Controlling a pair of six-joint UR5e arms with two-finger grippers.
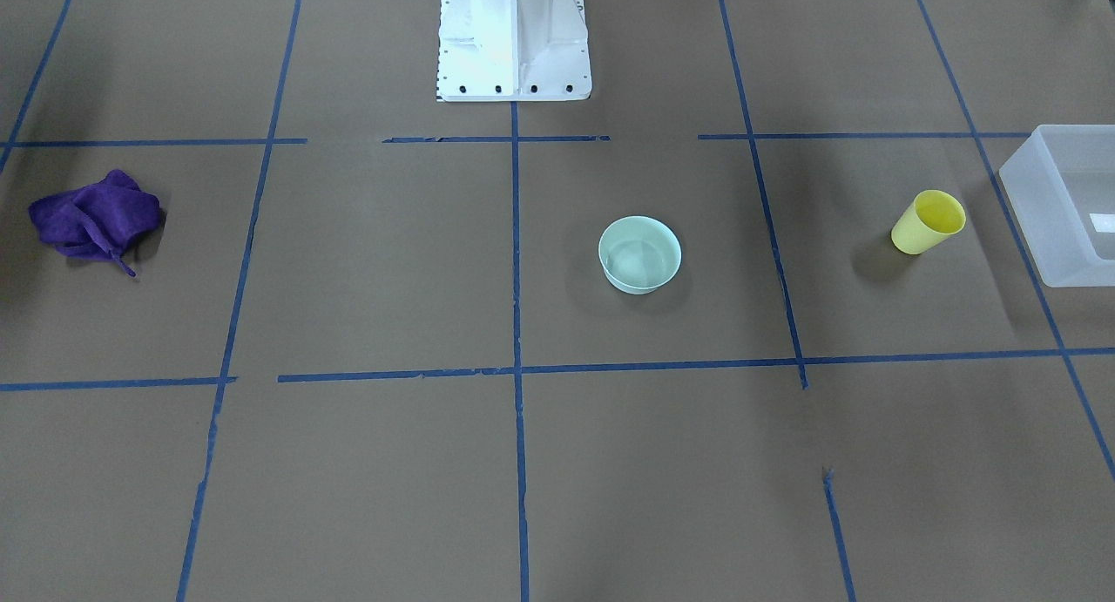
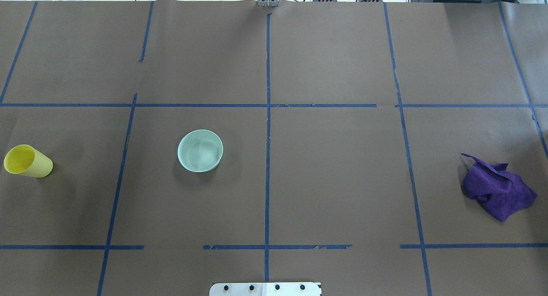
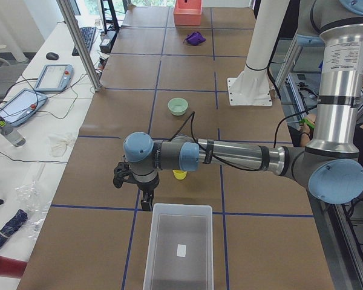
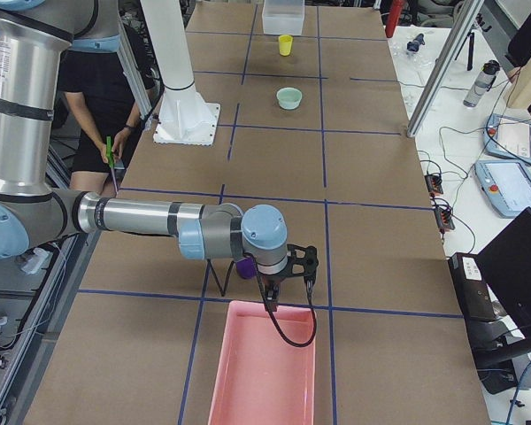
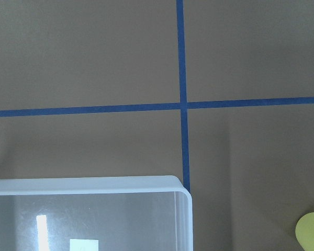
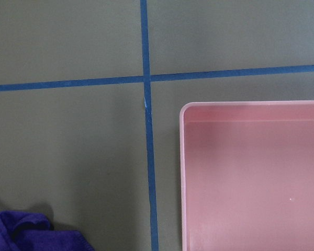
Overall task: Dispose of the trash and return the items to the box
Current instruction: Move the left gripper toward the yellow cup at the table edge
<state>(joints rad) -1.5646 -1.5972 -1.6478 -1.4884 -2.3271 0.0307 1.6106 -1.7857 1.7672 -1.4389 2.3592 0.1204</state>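
Left pincer (image 3: 146,204) hangs above the counter (image 2: 334,180) just off the box's far rim, at a corner; it shows only in the side view, and it stands wide open. Right pincer (image 4: 271,299) hangs at the other end, over the near rim of a pink tray (image 6: 251,172); likewise wide open. Box (image 3: 152,241), frosted and open-topped, sits at the robot's left end with a small white label on its floor. Cup (image 1: 925,224), yellow, stands mouth up near the box but apart from it, one tape line between them. From the left end, the left forearm crosses in front of the cup and hides most of it. Pale green bowl (image 2: 200,150) sits further along toward the middle, well apart from the cup. Purple cloth (image 2: 498,191) lies crumpled beside the tray, not touching it; the right wrist covers most of it from the right end.
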